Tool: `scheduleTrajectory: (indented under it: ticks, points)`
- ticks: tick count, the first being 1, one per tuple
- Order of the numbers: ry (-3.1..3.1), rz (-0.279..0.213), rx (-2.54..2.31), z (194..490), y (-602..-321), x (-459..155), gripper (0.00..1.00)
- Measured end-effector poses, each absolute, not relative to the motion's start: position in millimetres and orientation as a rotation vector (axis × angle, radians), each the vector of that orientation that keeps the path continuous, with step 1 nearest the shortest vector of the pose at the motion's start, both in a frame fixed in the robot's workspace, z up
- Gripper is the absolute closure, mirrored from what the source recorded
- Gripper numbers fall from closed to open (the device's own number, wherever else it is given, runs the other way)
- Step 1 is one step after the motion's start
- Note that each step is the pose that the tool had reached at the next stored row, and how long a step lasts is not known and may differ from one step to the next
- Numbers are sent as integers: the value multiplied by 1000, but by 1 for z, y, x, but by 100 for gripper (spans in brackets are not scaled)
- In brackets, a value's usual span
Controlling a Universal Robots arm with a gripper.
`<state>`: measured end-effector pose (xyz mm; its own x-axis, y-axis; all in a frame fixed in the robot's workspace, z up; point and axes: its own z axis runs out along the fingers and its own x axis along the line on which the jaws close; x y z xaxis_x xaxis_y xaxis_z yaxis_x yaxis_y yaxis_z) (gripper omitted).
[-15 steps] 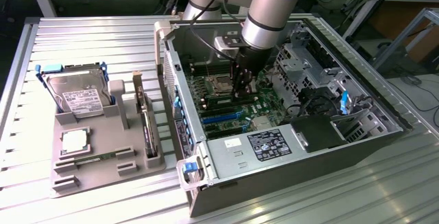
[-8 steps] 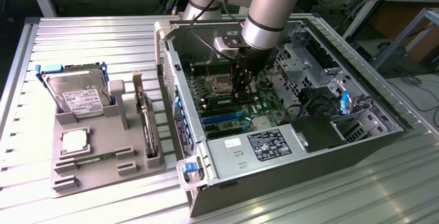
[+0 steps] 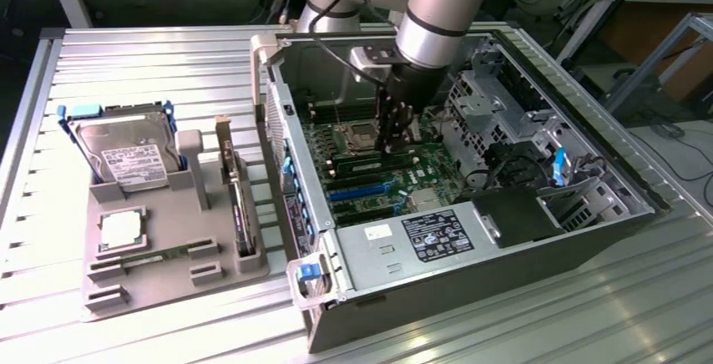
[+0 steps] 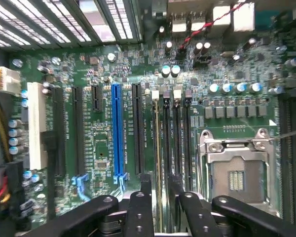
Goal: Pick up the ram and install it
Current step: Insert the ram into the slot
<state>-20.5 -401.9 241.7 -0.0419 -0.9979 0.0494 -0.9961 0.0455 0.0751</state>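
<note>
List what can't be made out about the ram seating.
- Wrist view: the ram, its gripper-side end is hidden behind the gripper.
- Exterior view: the gripper covers part of the memory slots; seating depth is unclear.
- Wrist view: the board lettering beside the slots is too small to read.

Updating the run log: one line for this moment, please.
gripper: open, straddling ram | ram: in motherboard slot

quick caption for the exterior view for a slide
Arm's gripper hangs inside the open computer case, just above the ram standing in its motherboard slot.
</note>
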Motion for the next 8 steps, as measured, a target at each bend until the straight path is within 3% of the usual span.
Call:
scheduleTrajectory:
  ticks: [4,6,8]
  points:
    - [-2208,-28,2107,283,-401,-21,73]
    - [-2208,-28,2107,283,-401,-20,89]
    - [-2210,-25,2109,283,-401,-7,89]
